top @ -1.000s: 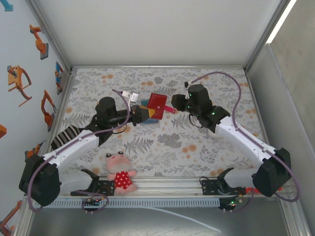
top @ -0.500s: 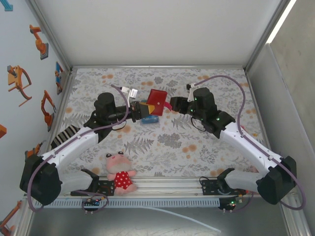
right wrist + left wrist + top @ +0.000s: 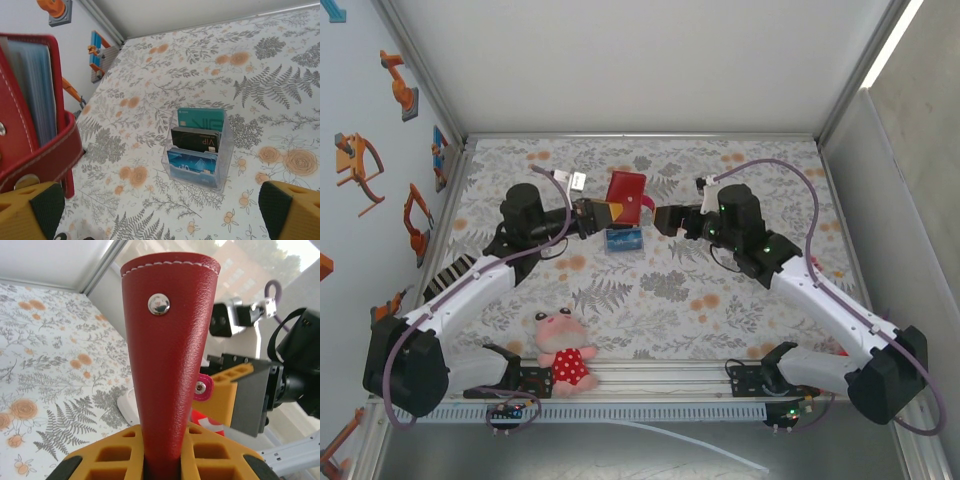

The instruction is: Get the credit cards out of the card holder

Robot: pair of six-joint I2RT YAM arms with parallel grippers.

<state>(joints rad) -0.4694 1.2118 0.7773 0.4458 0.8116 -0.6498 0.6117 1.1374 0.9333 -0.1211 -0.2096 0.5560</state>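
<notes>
The red card holder point(image 3: 625, 190) hangs above the table, and my left gripper point(image 3: 603, 213) is shut on its lower edge. In the left wrist view it rises upright point(image 3: 167, 365) between my orange fingers point(image 3: 105, 460), with its pink tab point(image 3: 204, 387) at the right. My right gripper point(image 3: 665, 220) stands open just to the right of it, apart from it. In the right wrist view the card holder point(image 3: 30, 125) hangs at the left with pale sleeves showing inside. Teal point(image 3: 201, 119), black point(image 3: 195, 139) and blue credit cards point(image 3: 192, 161) stand in a clear rack point(image 3: 223, 150) on the table.
The clear rack point(image 3: 623, 241) sits under the card holder, between the two grippers. A plush toy in a red dress point(image 3: 563, 352) lies near the front rail by the left arm's base. Pale walls close the table on three sides.
My right gripper has opened wide and let go of the card holder's tab side. My left gripper has carried the card holder up and back-left, uncovering the front of the rack below.
</notes>
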